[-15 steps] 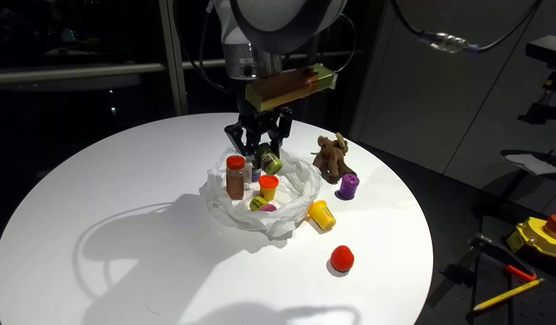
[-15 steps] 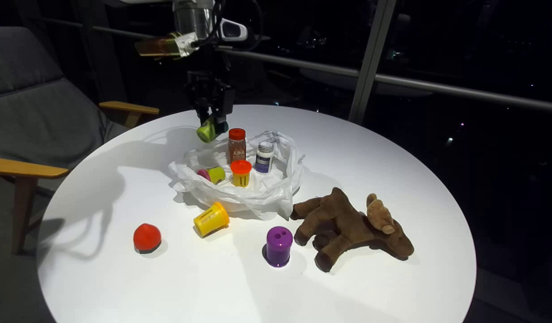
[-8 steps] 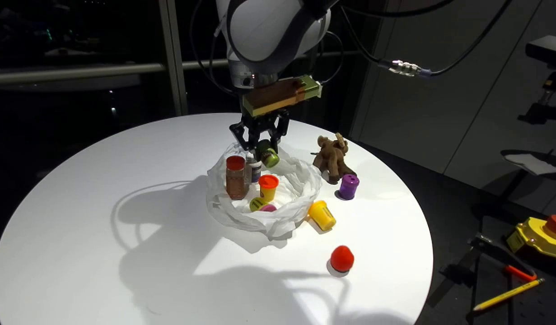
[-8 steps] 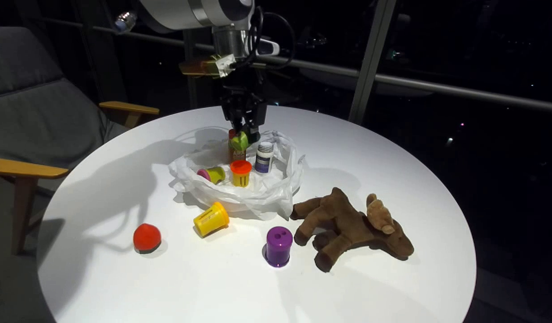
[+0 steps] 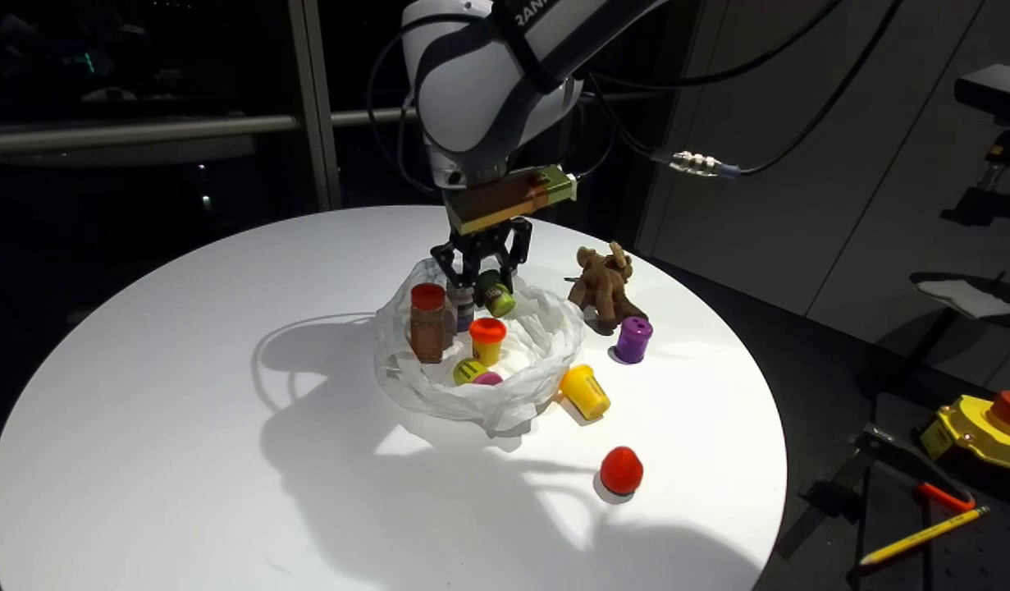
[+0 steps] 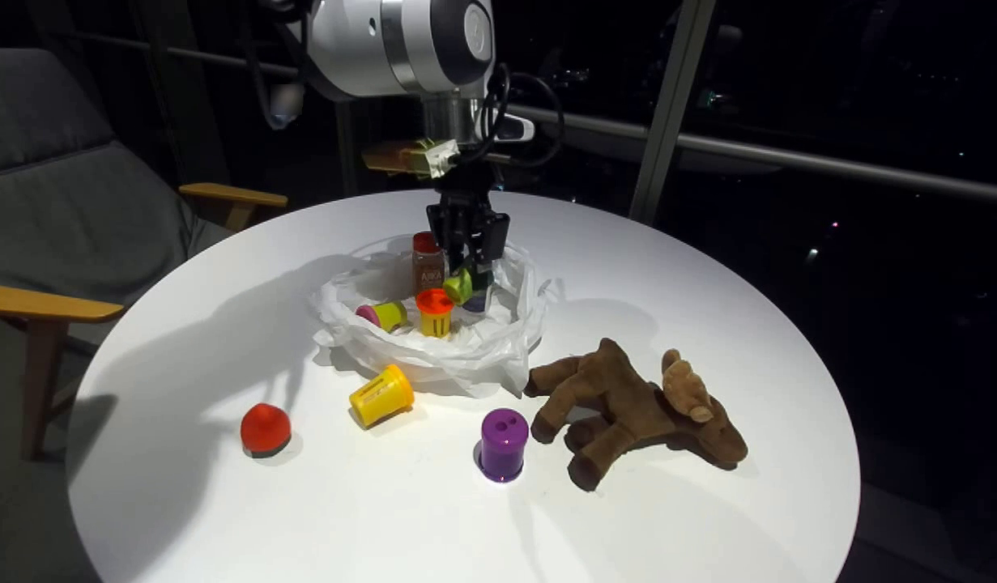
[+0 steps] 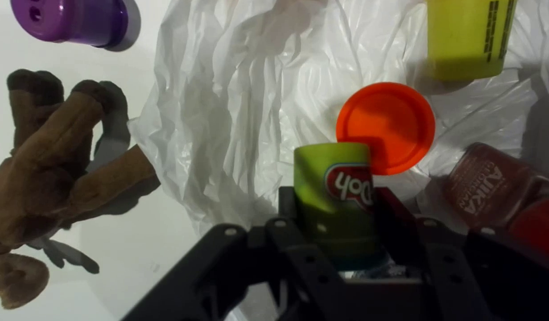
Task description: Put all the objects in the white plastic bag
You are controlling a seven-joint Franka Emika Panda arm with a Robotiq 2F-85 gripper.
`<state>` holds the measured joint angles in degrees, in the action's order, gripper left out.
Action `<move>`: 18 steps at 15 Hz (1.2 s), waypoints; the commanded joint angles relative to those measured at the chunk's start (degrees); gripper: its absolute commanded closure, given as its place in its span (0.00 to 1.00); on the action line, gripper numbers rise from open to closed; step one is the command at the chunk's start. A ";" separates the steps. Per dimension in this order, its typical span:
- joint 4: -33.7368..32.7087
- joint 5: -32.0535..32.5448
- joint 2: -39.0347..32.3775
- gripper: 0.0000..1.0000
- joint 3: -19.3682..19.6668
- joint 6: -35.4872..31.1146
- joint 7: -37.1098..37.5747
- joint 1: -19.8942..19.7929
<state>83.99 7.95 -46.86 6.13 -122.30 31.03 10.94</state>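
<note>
Blk 2-finger gripper (image 7: 335, 195), jaws half-spread, pinches tilted lime-green plastic tub (image 5: 498, 301) over floor of crinkly wht plastic bag (image 6: 466, 366). Outside, on wht tbl (image 6: 344, 502): brn plush animal (image 6: 628, 409), purple plastic cyl. (image 6: 504, 447), yel plastic tub (image 6: 381, 397).

Has black fingers (image 7: 288, 209), silver screw heads (image 7: 230, 232) beside them; above, green-gold box (image 5: 511, 199), dark-banded white arm (image 5: 463, 107), black cables (image 5: 693, 84).
</note>
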 commanded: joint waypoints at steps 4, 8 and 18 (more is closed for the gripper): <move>-9.04 -1.84 -5.49 0.28 0.90 3.56 0.79 -1.65; -6.00 -1.29 -1.89 0.07 0.63 3.00 -1.14 -2.16; 20.66 -2.49 19.82 0.00 -0.41 -5.48 -8.25 -6.12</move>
<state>93.43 6.66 -35.67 6.51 -123.64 26.75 6.82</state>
